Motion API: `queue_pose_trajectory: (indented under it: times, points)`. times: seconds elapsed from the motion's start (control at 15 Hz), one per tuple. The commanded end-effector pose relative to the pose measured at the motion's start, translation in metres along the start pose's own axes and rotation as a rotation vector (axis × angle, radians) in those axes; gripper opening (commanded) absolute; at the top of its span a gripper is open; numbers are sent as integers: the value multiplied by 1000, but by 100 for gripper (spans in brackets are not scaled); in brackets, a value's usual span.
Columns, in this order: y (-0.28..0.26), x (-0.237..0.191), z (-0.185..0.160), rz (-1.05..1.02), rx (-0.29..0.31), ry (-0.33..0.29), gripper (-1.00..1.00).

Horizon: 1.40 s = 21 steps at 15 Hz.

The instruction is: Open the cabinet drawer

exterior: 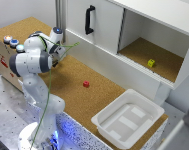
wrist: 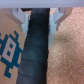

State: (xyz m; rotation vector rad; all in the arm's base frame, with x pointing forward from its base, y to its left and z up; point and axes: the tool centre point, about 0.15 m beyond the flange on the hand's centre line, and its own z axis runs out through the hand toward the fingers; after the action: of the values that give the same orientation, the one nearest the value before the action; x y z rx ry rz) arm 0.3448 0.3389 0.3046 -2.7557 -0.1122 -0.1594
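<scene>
The cabinet drawer (exterior: pixel 111 67) is in the box with the coloured buttons, at the exterior view's left. In the big white cabinet are a tall white door with a black vertical handle (exterior: pixel 89 19) and an open compartment. My gripper (exterior: pixel 55 60) hangs over the cork at the exterior view's left, at the drawer's handle and mostly hidden by the arm. In the wrist view the gripper (wrist: pixel 39 20) is closed on a dark textured handle (wrist: pixel 35 52), held between its light fingers.
A yellow cube (exterior: pixel 151 63) sits in the open compartment. A red cube (exterior: pixel 86 84) lies on the cork in front of the white cabinet. A white plastic tub (exterior: pixel 128 119) stands at the near right. A cardboard box (exterior: pixel 6 55) with coloured buttons stands by the arm.
</scene>
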Motion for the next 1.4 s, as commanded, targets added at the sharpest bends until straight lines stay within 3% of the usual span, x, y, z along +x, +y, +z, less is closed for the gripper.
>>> queue_pose_trajectory:
  times: [0.0, 1.33]
  points:
    - [47, -5, 6, 8, 55, 18, -100]
    - [125, -6, -26, 74, 22, 45, -100]
